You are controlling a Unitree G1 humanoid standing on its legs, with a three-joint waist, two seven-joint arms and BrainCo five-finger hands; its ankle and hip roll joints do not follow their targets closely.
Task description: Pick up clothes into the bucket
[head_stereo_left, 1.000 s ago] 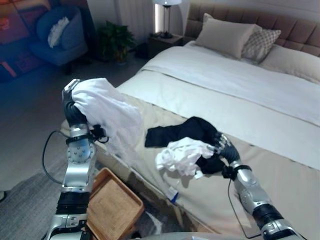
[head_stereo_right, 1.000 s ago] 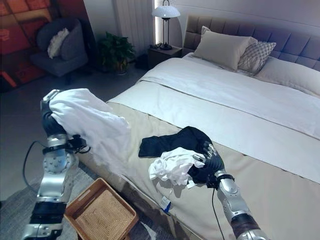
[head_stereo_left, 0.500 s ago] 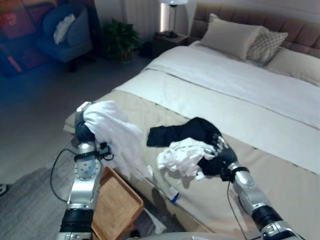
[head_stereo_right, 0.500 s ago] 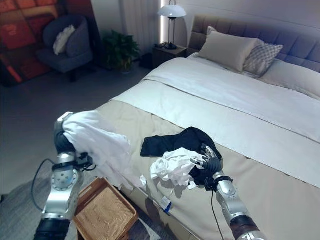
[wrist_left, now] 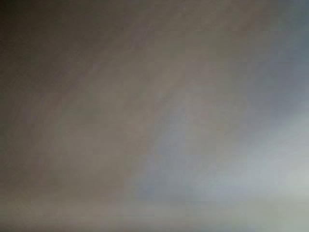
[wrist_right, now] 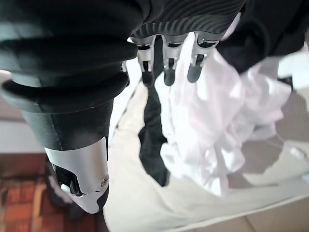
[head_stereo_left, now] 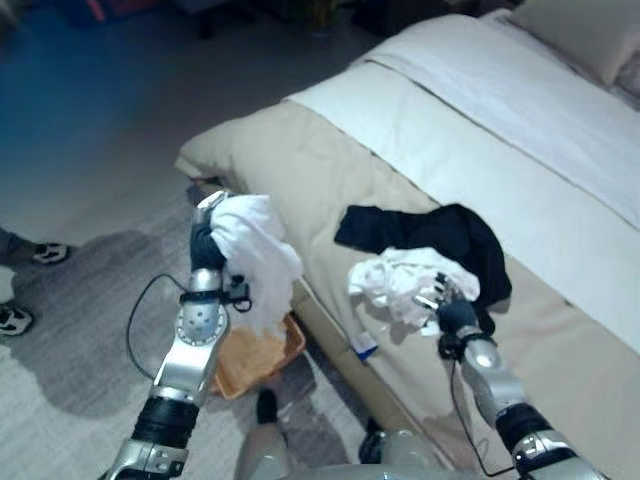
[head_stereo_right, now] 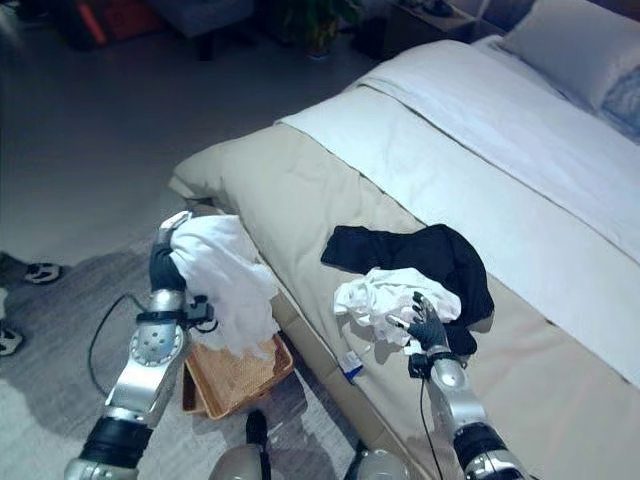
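Hanging a white garment low over the wicker basket at lower left of the frame, the left hand sits under the cloth with its fingers buried in it, so how it grips cannot be told; the left wrist view is just blur, cloth right against the lens. Versus a second ago the whole view has tipped down toward the floor, that is the camera, but the arm has also come down: the garment was held high and clear of the basket, now its hem hangs over the basket's far part, touching or not I can't say. Reads as the drop step nearly there, release not yet made. On the bed, centre right of frame, a crumpled white garment lies on top of a dark garment, both left to collect. The right hand rests at the near edge of that white heap, fingers roughly straight and relaxed over the cloth, holding nothing, much as before. A person's shoes show at far left on the floor
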